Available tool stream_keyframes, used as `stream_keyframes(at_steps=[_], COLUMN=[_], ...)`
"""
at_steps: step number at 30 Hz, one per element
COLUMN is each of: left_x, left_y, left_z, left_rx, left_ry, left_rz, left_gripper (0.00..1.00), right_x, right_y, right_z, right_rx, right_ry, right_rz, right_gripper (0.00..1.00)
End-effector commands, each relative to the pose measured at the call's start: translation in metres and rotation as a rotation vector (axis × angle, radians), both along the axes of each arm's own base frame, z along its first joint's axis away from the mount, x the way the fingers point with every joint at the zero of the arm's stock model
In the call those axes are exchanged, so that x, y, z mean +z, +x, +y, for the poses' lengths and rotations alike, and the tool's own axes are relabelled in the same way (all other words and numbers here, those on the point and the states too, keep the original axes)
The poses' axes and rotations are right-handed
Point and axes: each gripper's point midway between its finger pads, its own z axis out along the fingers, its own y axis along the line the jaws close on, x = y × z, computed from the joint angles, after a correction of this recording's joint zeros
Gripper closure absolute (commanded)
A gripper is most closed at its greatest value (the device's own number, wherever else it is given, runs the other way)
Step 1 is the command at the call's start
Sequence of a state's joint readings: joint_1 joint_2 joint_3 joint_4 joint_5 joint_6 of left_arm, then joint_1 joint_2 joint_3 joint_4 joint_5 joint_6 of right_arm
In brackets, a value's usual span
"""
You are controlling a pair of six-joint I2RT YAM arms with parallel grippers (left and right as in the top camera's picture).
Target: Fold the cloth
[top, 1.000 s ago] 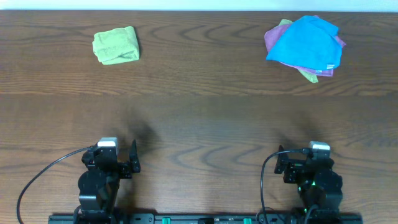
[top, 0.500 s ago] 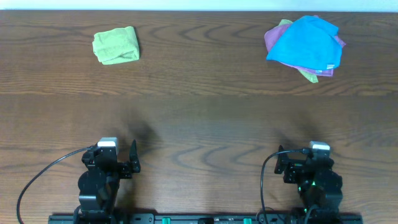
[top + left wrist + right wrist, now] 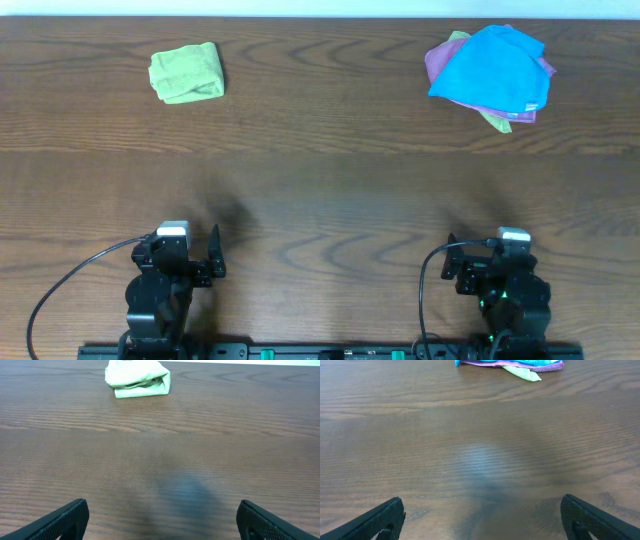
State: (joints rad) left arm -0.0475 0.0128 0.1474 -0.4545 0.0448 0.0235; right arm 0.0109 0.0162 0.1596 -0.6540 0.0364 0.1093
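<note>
Dark brown wood-grain tabletop (image 3: 320, 180); nothing on it is being touched by either arm.

Far edge, towards the left corner: small lime-green terry cloth (image 3: 187, 72), folded into a compact bundle; left wrist view shows it at the top of frame, open side of the fold facing the camera, colour washed out pale there.

Near edge, left side: left arm base with a black cable (image 3: 60, 290) looping off towards the left edge; left gripper (image 3: 162, 510) is spread wide, jaws well apart with only bare wood between them, grasping nothing; it is held up above the table, well apart from the green bundle.

Near edge, right side: right gripper (image 3: 482, 505) is in the same posture; black fingers (image 3: 382, 520) far apart at the bottom corners of its wrist view, released, nothing held; bare table ahead of it.

Far edge, near the right corner: sky-blue soft microfibre cloth (image 3: 492, 66), unfolded and loosely rumpled, lying on top of a small pile; under it a purple cloth (image 3: 436, 62) sticks out on the left and along the right and near sides; a second lime-green cloth (image 3: 497, 122) pokes out as a pointed tip at the near side and a sliver at the far-left of the pile. Right wrist view catches only the near fringe of the pile at the top of frame: purple hem, green tip, a scrap of blue.

Blue cloth is well apart from both grippers; closer to the right arm's side.
</note>
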Motion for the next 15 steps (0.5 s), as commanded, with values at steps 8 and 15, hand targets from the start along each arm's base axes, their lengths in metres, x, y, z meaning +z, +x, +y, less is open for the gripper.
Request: stream_keyframes(at_steps=[8,15], left_x=[-0.007,-0.007], left_y=[-0.001,-0.001], left_z=[0.003,0.003], left_rx=[0.011,0.011], left_ry=[0.011,0.011], left_rz=[0.013,0.013], left_gripper=[0.05,0.05], right_x=[-0.001,0.016], right_y=[0.0,0.001], right_z=[0.004,0.001], right_rx=[0.025,-0.029], right_ry=[-0.006,0.072], right_rz=[-0.002,-0.005], right_gripper=[0.01,0.01])
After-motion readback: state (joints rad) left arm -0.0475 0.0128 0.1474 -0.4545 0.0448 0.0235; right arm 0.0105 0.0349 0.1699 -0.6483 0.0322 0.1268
